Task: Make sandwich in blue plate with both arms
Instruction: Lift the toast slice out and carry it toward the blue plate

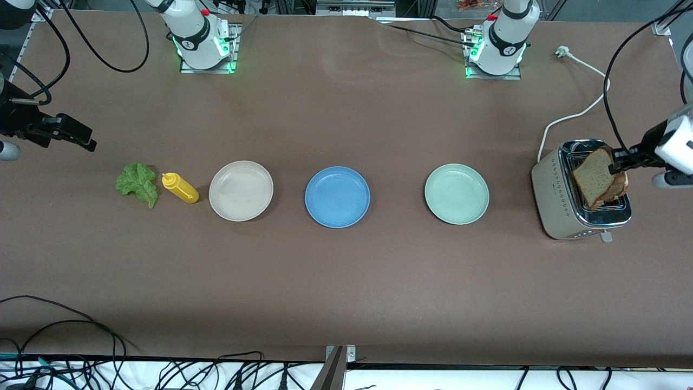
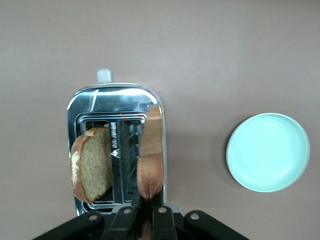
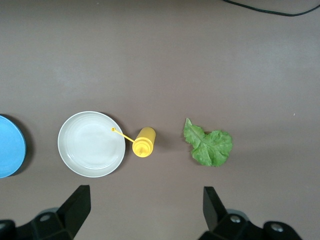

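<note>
Two slices of toast stand in the toaster (image 1: 563, 208), which sits at the left arm's end of the table, beside the pale green plate (image 1: 456, 194). The left gripper (image 1: 619, 161) is over the toaster with its jaws clenched on the top edge of one toast slice (image 2: 150, 160); the second slice (image 2: 92, 162) leans in the adjacent slot, ungripped. The blue plate (image 1: 337, 196), the target dish, lies bare at mid-table between the pale green plate and the beige plate (image 1: 241, 190). The lettuce leaf (image 1: 137, 184) and a yellow squeeze bottle (image 1: 180, 188) lie on the table toward the right arm's end, with the bottle between the leaf and the beige plate. The right gripper (image 1: 76, 136) waits in the air near the leaf, jaws released and holding nothing. Risk assessment: the grip covers only a narrow strip of crust, so the slice may pivot or slip during the lift, and it could tear if the clamping is excessive. A lift that is not vertical may drag the slice against the slot wall and tip or shift the toaster. The carry to the blue plate passes over the pale green plate; a premature release would put the slice in the wrong dish.
</note>
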